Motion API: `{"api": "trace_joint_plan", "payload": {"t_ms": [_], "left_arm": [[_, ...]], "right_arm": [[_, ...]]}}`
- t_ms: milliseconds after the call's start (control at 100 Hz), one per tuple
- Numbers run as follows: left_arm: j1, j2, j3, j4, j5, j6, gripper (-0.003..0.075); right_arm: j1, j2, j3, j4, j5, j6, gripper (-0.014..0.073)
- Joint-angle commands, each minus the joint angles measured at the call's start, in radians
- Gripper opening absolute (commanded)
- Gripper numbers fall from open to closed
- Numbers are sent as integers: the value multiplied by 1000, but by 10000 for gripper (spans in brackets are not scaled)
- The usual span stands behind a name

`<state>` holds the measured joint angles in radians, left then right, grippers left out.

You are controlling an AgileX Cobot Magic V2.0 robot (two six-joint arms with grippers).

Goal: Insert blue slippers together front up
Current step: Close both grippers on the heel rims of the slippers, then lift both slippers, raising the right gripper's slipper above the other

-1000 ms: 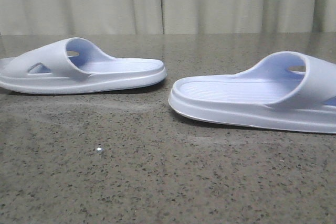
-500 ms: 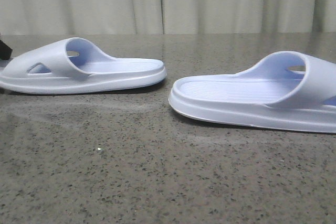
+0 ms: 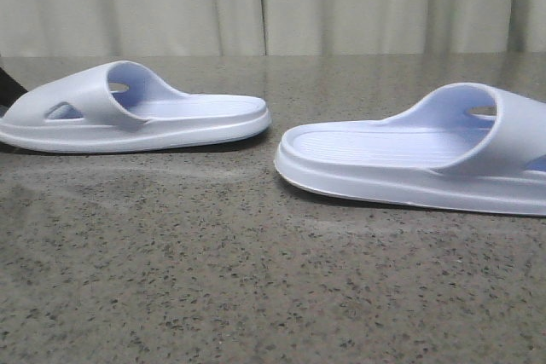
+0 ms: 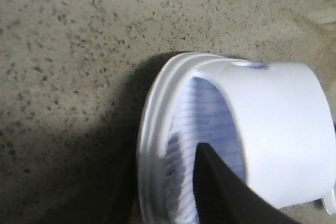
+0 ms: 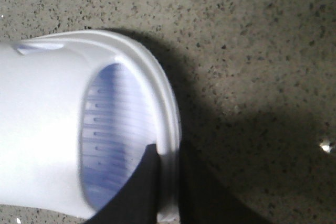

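Two pale blue slippers lie flat on the table, heels facing each other. The left slipper [image 3: 128, 112] is farther back; the right slipper [image 3: 418, 155] is nearer. In the left wrist view my left gripper [image 4: 165, 182] straddles the toe-end rim of the left slipper [image 4: 273, 129], with one finger [image 4: 220, 187] over the ribbed footbed and the other outside the sole, and a gap still shows. In the right wrist view my right gripper [image 5: 168, 150] pinches the toe-end rim of the right slipper [image 5: 47, 129], with one finger on the footbed and one outside. The right gripper is out of the front view.
A speckled grey-brown stone table [image 3: 256, 279] carries both slippers. Pale curtains [image 3: 256, 2] hang behind its far edge. A dark sliver of my left arm [image 3: 7, 83] shows at the left edge of the front view.
A dark part of my left arm has come into the front view at the far left, beside the left slipper's toe. Both slippers stay where they were.
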<state>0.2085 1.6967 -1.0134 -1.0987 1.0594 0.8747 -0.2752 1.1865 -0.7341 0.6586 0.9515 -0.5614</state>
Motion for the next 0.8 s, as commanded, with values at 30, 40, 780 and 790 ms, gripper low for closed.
{"api": "trace_joint_plan", "payload": {"t_ms": [30,40,780,790], "left_arm": [[-5,-32,-26,-58,46,8,29],[-5,-32,-26,-58,48,8,15],[9,-103,-26,-133,111,20,15],[9,-103,-26,-140,114,21,15]], "right_arm": [[-7,-12,-25,27,-28,-12,-107],[-7,-12,-25,27,-30,-12,-107],[-7,-144,-139,216,-98,-39,-107],[-7,-144,-139,224,-95,-39,-107]]}}
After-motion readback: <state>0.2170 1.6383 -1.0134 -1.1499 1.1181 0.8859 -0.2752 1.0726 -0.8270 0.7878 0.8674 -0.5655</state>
